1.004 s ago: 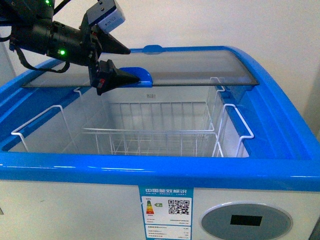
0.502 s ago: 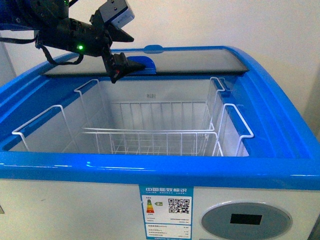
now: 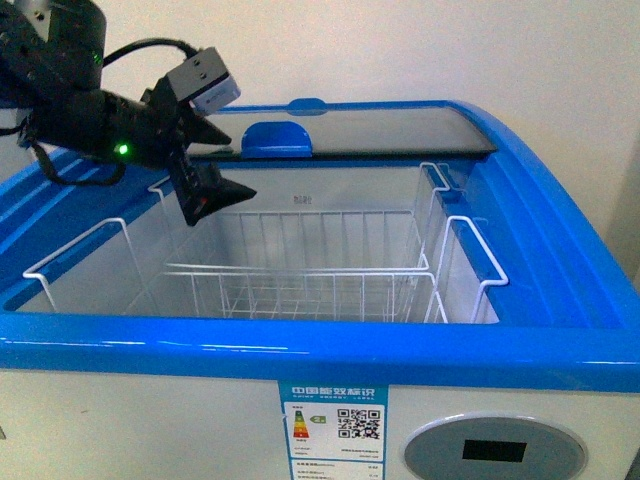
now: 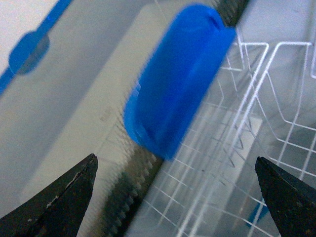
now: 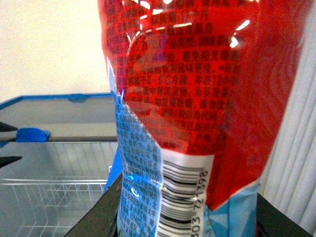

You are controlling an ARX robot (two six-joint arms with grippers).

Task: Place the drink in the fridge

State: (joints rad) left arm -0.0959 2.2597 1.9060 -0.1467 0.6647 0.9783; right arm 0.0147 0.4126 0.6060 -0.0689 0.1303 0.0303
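Over fridge | left hand spread wide, empty | right hand clamps drink, top cut off

It looks like a shop: a white chest freezer with blue rim, sliding glass lid and white wire baskets stands by a plain wall.

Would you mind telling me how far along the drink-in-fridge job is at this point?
Done: the fridge has its glass lid slid to the back, wire baskets exposed. In hand: the right end effector grips the drink; the left end effector hangs open, off the lid handle. Left: carrying the drink over and setting it in a basket.
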